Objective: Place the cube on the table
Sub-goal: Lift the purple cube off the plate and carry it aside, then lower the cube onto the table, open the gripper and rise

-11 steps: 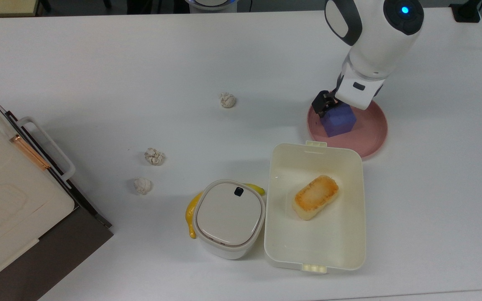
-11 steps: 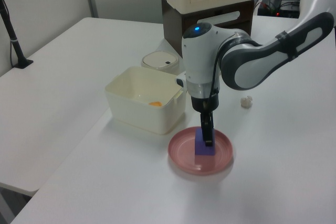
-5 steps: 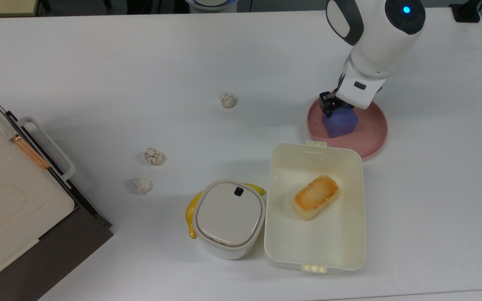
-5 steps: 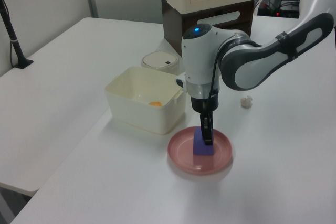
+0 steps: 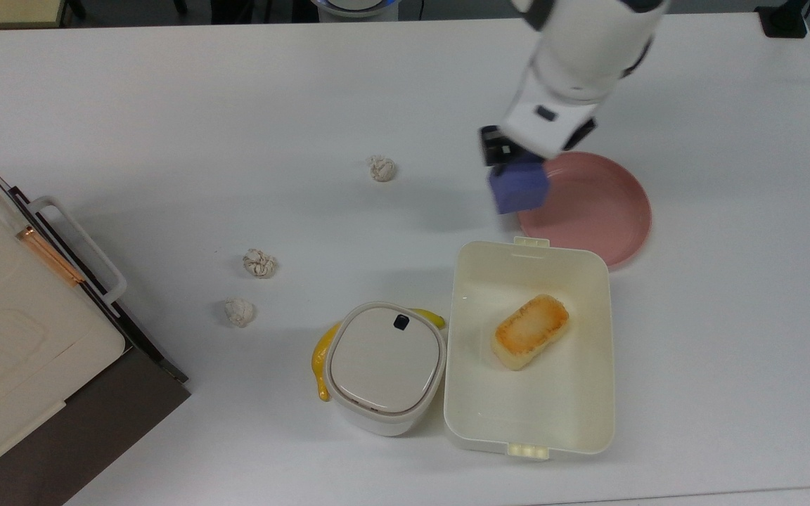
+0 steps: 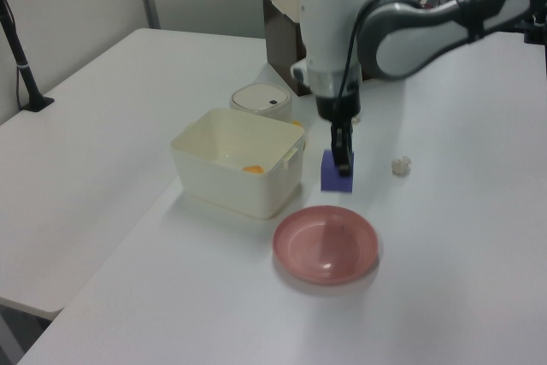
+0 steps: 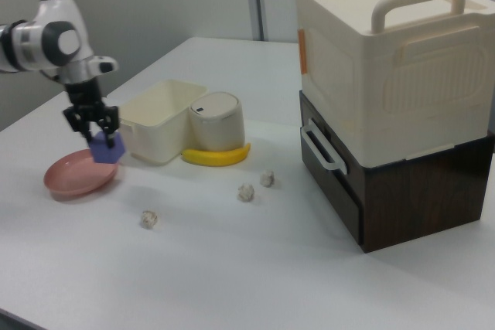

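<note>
- The two-finger gripper (image 5: 514,165) is clamped on the small matte purple-blue foam cube (image 5: 518,187), holding it in the air above the large white smooth table (image 5: 166,105)
- In the top view the cube sits over the left rim of the round pink plate (image 5: 598,207), partly over bare table to the top view's left
- The left view tells the height better: the cube (image 6: 336,172) hangs clear above the plate (image 6: 326,244), toward the far side of it, with the gripper (image 6: 343,160) pointing straight down from the white and grey arm (image 6: 410,19)
- The right view shows the cube (image 7: 107,147) tilted, one corner down, pinched by the dark fingers (image 7: 99,120) above the plate's (image 7: 77,176) right edge, just beside the cream rectangular open box (image 7: 158,120)
- Only the top view looks into the cream box (image 5: 591,393), where a golden-brown bread-like piece (image 5: 530,331) lies; the left view gives just an orange glimpse of it (image 6: 251,169)
- The right view shows the full cream carry case with handles on a dark brown drawer unit (image 7: 402,98), the round white lidded pot (image 7: 217,121) and the yellow banana (image 7: 216,158) in front of it
- Three crumpled paper balls lie on the table, one near and two farther
- Half a second ago the cube rested on the plate with the gripper around it; now it has been lifted off and carried toward the top view's left, the plate left bare
</note>
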Controlling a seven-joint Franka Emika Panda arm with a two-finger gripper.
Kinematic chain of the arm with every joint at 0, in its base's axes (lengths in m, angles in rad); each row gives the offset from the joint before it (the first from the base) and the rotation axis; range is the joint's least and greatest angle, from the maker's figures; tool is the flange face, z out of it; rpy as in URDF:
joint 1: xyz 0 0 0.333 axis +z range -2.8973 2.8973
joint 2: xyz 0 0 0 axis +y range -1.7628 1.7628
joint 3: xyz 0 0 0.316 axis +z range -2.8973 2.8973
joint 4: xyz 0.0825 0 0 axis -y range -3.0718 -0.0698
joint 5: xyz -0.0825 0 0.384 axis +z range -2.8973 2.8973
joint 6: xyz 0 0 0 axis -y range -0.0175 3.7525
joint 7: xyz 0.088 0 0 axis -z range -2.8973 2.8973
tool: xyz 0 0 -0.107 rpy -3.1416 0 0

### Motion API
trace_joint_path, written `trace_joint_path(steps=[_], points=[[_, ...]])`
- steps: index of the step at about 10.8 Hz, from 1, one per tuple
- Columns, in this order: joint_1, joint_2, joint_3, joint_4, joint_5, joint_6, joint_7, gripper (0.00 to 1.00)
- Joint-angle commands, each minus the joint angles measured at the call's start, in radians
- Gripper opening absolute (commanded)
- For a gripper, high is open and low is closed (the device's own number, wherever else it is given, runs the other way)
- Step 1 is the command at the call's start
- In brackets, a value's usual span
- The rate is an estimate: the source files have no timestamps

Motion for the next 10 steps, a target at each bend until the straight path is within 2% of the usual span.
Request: trace_joint_path(steps=[1, 2, 3, 4, 6, 8, 10], points=[[-0.062, -0.008, -0.109, -0.042, 0.004, -0.042, -0.136, 0.05], [-0.085, -0.005, -0.124, -0.047, 0.004, -0.040, -0.145, 0.17], [-0.095, -0.005, -0.136, -0.050, 0.004, -0.042, -0.150, 0.72], [-0.111, -0.011, -0.138, -0.054, 0.004, -0.045, -0.141, 1.00], [-0.157, -0.038, -0.136, -0.053, 0.004, -0.045, -0.139, 1.00], [-0.249, -0.134, -0.114, -0.065, 0.006, -0.045, -0.150, 1.00], [-0.373, -0.241, -0.040, -0.074, 0.006, -0.074, -0.136, 1.00]])
